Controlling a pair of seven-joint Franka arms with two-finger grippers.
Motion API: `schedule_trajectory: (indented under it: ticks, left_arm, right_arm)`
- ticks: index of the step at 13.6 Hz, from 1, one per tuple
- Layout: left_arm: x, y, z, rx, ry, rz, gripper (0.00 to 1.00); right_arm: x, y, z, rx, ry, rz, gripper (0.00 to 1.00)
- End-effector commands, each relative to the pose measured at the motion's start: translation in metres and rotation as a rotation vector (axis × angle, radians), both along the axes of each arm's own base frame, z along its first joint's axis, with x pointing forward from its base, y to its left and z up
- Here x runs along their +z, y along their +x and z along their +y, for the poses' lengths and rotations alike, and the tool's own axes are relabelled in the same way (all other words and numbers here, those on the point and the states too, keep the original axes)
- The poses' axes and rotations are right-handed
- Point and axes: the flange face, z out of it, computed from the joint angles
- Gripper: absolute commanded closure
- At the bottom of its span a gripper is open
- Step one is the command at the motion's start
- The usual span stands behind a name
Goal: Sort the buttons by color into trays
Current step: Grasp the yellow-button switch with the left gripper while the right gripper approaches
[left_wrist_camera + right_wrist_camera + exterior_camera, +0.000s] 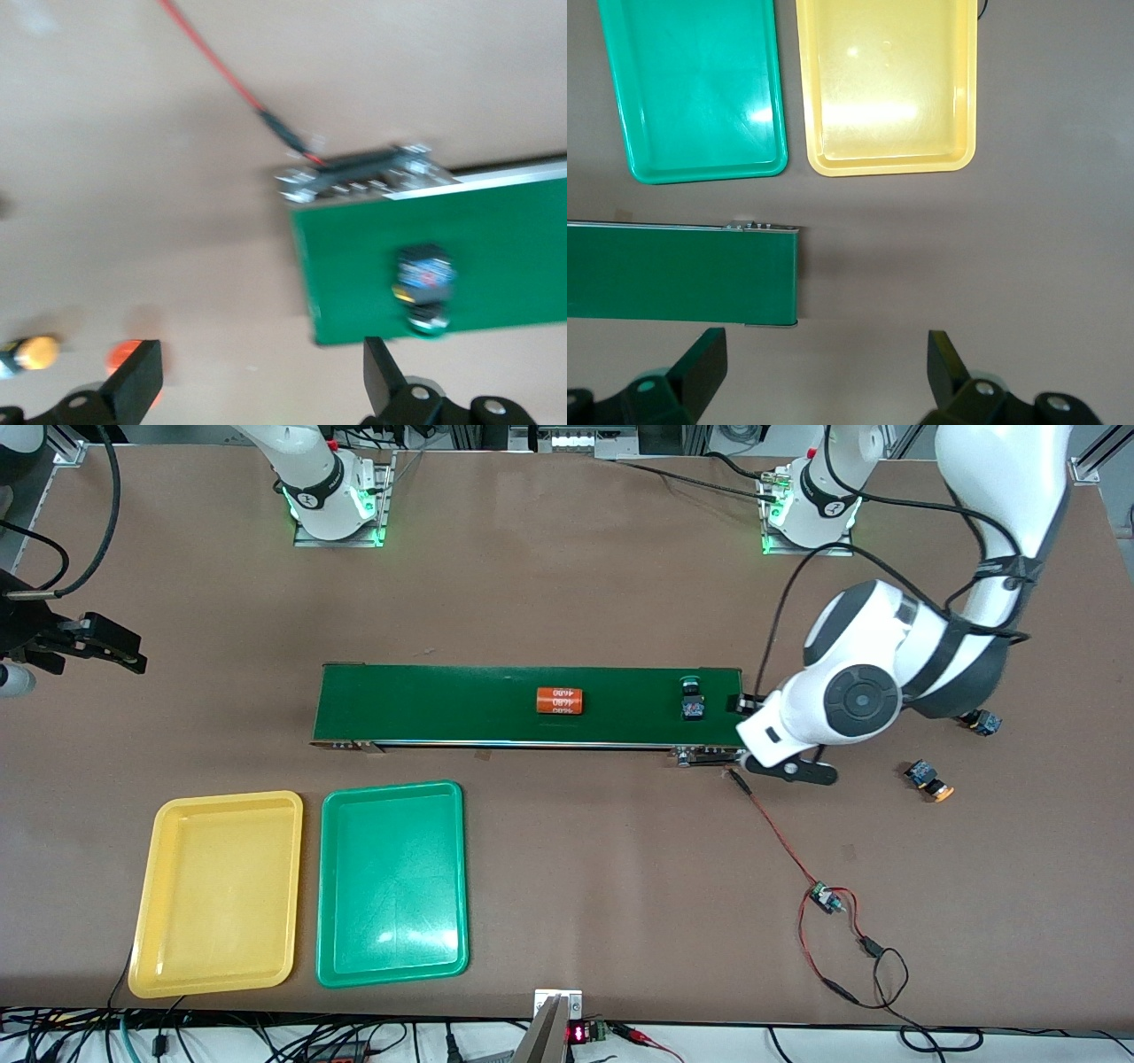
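Both trays (221, 895) sit empty; one button (692, 698) rests on the belt (443, 704), two orange ones (928, 779) on the table, both grippers (257, 376) (824, 367) spread wide, holding nothing.

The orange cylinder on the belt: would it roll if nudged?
Probably. The orange cylinder lies on its side on the smooth green belt, so a sideways push likely rolls it. It looks rigid, so jaws shouldn't deform it.

1. We see a robotics lab: 2 arm bases (332, 500) bolted to a brown bench (567, 584).
2. We note a small green conveyor belt (461, 704), loose wiring (802, 868) and cables along the bench edge.
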Motion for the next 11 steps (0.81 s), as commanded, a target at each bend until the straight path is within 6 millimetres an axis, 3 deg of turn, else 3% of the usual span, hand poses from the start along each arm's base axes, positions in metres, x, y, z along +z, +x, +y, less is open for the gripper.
schedule_trajectory:
  ticks: [1, 4, 6, 7, 8, 11]
  left_arm:
    - [-0.002, 0.026, 0.046, 0.054, 0.032, -0.015, 0.00]
    - [-0.017, 0.047, 0.114, 0.190, -0.024, 0.017, 0.00]
    - [-0.004, 0.058, 0.134, 0.227, -0.016, -0.021, 0.00]
    - [-0.012, 0.060, 0.148, 0.231, 0.042, -0.031, 0.00]
    - [-0.023, 0.063, 0.180, 0.252, 0.159, -0.056, 0.00]
    - [-0.058, 0.058, 0.221, 0.437, 0.275, -0.046, 0.01]
  right_arm:
    - [0.003, 0.000, -0.001, -0.012, 0.019, -0.011, 0.00]
    - [0.006, -0.001, -0.014, -0.036, 0.032, -0.018, 0.00]
    - [0.005, -0.001, -0.018, -0.038, 0.018, -0.016, 0.00]
    - [0.005, 0.000, -0.016, -0.035, 0.016, -0.016, 0.00]
    - [0.005, 0.000, -0.013, -0.030, 0.017, -0.016, 0.00]
    - [-0.006, 0.005, -0.007, -0.026, 0.031, 0.002, 0.00]
